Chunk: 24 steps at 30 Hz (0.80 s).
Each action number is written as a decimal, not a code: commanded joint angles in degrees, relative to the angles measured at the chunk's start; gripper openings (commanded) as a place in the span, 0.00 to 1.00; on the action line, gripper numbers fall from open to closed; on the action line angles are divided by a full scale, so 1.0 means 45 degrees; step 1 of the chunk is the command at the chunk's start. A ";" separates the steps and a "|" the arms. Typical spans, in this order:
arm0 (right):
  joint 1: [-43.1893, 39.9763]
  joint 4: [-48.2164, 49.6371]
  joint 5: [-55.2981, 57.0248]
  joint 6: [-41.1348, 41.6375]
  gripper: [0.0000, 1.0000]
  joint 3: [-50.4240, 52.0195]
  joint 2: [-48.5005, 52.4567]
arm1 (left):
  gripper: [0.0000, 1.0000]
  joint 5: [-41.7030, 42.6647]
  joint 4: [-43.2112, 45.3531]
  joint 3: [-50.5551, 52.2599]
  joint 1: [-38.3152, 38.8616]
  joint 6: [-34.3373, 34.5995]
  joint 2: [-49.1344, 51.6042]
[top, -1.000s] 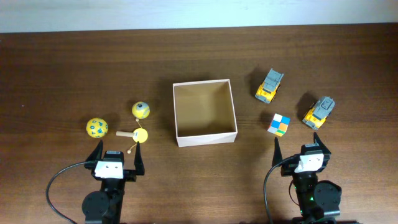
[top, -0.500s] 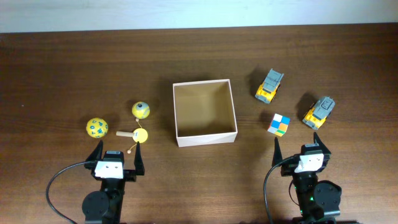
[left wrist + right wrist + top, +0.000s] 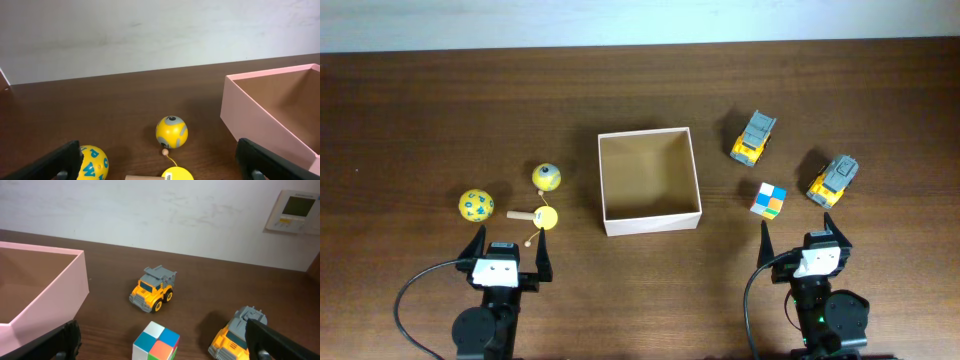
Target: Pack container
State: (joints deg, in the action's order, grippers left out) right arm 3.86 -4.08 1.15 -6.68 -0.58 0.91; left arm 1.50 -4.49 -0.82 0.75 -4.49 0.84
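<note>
The two arms (image 3: 485, 328) are black. The left hand (image 3: 511, 238) and the right hand (image 3: 799, 230) each have two thin, pointy black fingers (image 3: 55, 162) and a white block (image 3: 498, 266) on top with small dark dots. A black cable (image 3: 415, 290) curls beside each arm. A tiny green light (image 3: 815, 321) glows on the right arm.

Overhead looks down, wrists low forward, sharing container (image 3: 650, 180)
</note>
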 commanded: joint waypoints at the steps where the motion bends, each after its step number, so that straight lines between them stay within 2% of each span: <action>1: 0.0053 -0.0010 -0.0121 -0.0087 0.99 0.0058 -0.0160 | 0.99 -0.0044 -0.0024 0.0073 0.0049 -0.0058 -0.0121; 8: 0.0058 0.0238 -0.0510 0.0772 0.99 -0.0029 -0.0155 | 0.99 -0.0044 -0.0024 0.0073 0.0049 -0.0058 -0.0121; 13: 0.0058 -0.1282 -0.0981 0.1365 0.99 -0.1637 0.0063 | 0.99 -0.0044 -0.0024 0.0073 0.0049 -0.0063 -0.0121; 18: 0.0058 -0.3900 -0.0971 0.1515 0.99 -0.5003 0.1729 | 0.99 -0.0044 -0.0024 0.0073 0.0049 -0.0058 -0.0121; 24: 0.0058 -0.8014 -0.1122 0.1715 0.99 -1.0307 0.6407 | 0.99 -0.0044 -0.0024 0.0073 0.0049 -0.0058 -0.0121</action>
State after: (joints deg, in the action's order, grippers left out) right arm 3.86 -35.55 -2.72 0.01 -38.28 21.12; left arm 1.48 -4.49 -0.82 0.75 -4.49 0.84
